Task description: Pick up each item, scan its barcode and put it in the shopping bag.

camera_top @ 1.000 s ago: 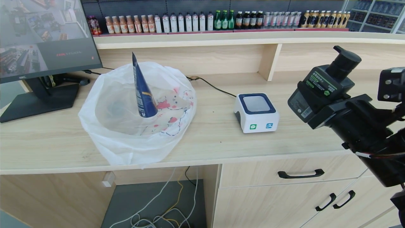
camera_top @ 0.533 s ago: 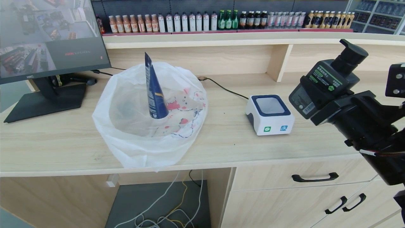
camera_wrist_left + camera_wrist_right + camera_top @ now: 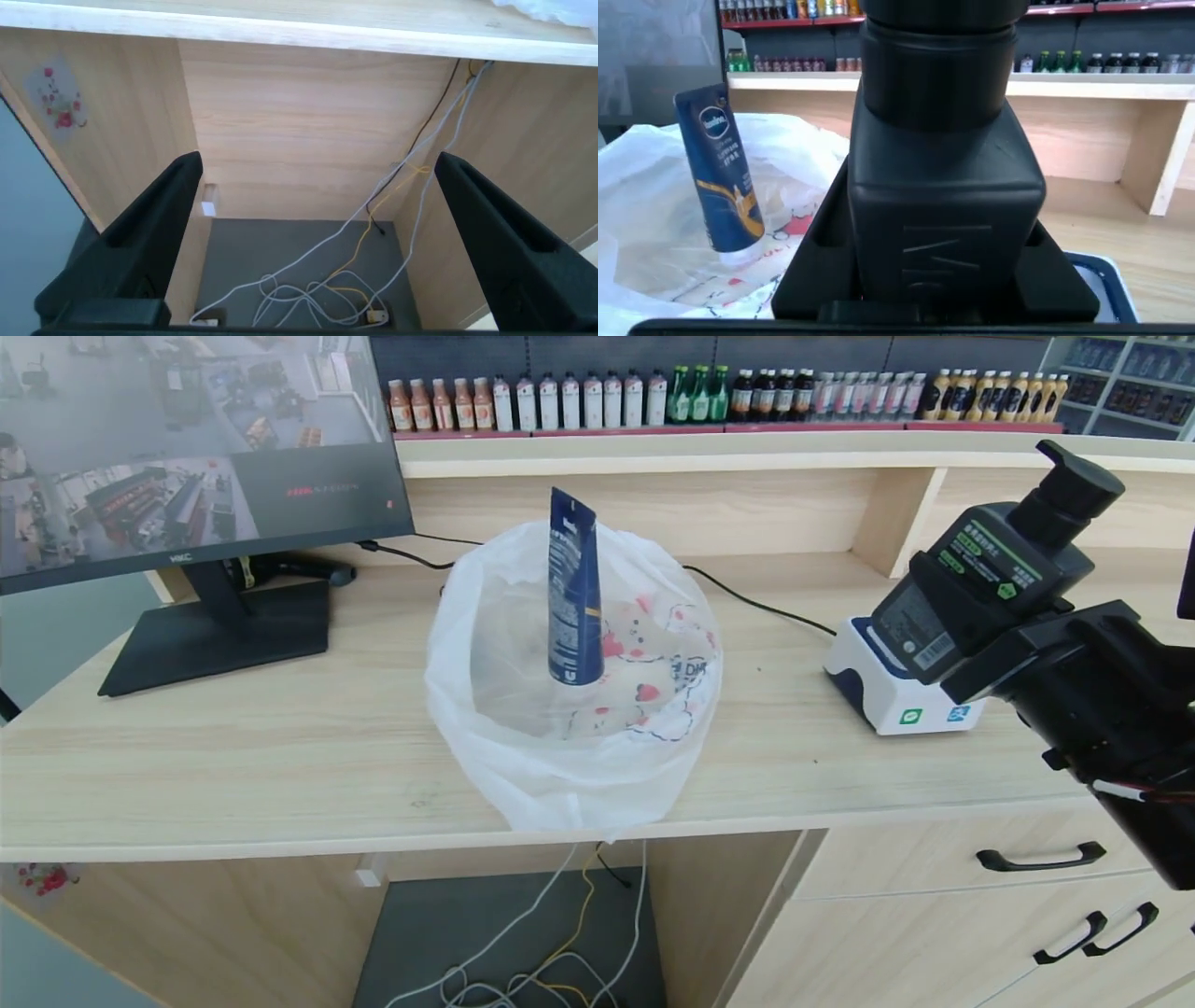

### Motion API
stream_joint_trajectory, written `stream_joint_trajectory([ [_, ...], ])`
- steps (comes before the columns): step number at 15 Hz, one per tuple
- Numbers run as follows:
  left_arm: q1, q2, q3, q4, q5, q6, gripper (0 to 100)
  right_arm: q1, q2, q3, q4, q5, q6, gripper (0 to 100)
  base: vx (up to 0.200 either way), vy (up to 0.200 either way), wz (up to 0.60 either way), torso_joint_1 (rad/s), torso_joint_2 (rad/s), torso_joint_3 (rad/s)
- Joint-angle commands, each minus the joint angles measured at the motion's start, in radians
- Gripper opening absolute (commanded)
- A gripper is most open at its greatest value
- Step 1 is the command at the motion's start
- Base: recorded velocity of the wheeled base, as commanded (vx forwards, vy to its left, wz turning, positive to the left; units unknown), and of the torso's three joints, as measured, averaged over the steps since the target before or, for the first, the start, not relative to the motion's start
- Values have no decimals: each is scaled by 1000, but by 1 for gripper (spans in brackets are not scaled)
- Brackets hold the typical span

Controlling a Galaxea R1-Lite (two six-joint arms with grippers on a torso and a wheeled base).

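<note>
Black plastic is filling the right gripper (image 3: 1022,649): its jaws are clamping tight on a squat pump bottle (image 3: 985,574), which is tilting with its pump head up and away. It is hanging clear of the counter (image 3: 280,747), and from the head camera it is covering part of the white-and-blue scanner (image 3: 887,700). That view is showing the bottle's green-and-white label and a barcode sticker on the side turned toward the bag. The right wrist view is offering the pump bottle's (image 3: 938,187) plain embossed face instead, with the right gripper (image 3: 938,289) hugging both flanks and a blue corner of the scanner (image 3: 1106,275) peeking out just beyond. The left wrist view is looking under the counter, where the left gripper (image 3: 322,252) is hanging with its jaws spread wide and nothing between them, loose cables (image 3: 308,289) lying on the floor past it.

White and thin, the shopping bag (image 3: 523,765) is sitting open on the counter between the monitor (image 3: 187,439) and the scanner. Inside it a blue tube (image 3: 572,597) is standing cap down, nearly upright, its crimped end poking above the bag's rim. The right wrist view is showing the blue tube (image 3: 724,173) leaning a little within the shopping bag (image 3: 654,168).
</note>
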Motion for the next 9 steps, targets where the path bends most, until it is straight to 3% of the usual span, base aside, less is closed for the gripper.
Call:
stream_joint_trajectory([
  [1,0,0,0,0,0,1,100,1,-18,9,0,0,-1,0,0,200,0,2,2,2],
  [2,0,0,0,0,0,1,100,1,-20,9,0,0,-1,0,0,200,0,-2,2,2],
  [9,-1,0,0,0,0,4,100,6,-3,-31,0,1,-1,0,0,0,0,0,0,0],
])
